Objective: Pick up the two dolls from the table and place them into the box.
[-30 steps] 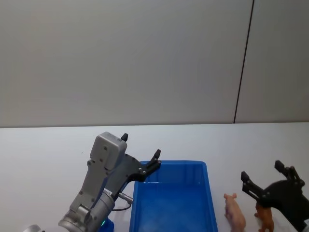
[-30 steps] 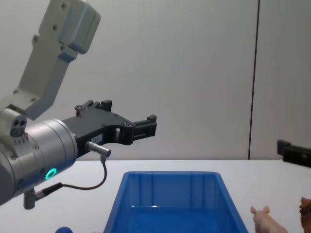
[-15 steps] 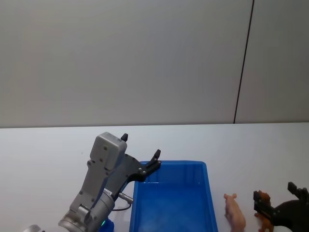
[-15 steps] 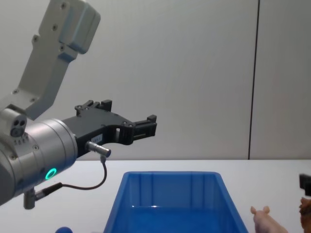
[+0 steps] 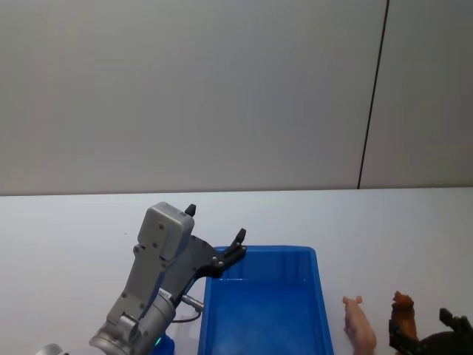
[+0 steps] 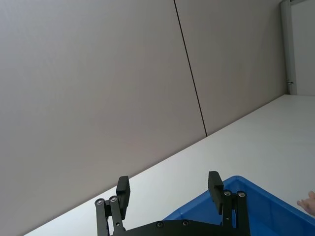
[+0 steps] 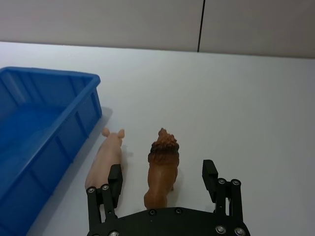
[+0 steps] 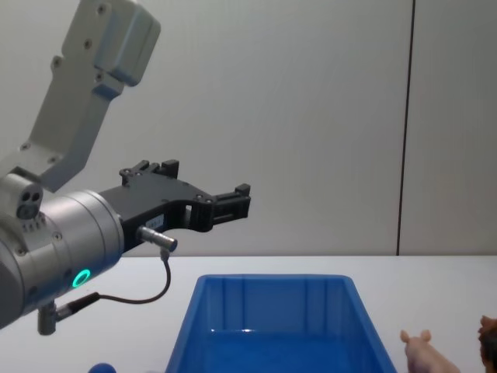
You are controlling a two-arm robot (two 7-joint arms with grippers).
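- right tool (image 7: 162, 171), spread wide, has sunk to the head view's lower right, now straddling the brown lion (image 5: 403, 313) on the counter (image 5: 74, 229); closing looks next.
- pink pig (image 5: 359, 325) stands beside it, outside the blue box (image 5: 260, 253).
- left tool (image 6: 168, 181), spread, hovers at centre left.

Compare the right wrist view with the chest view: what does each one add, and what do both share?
Right wrist view: the right gripper, open, its fingers on either side of the rear of the lion. The pig is seen beside the lion on the table, its rear partly hidden by the left finger.
Chest view: the left gripper, open, raised above the left side of the box, and a small blue object at the bottom edge.
Both: the blue box, the white table, the pig's head and part of the lion.
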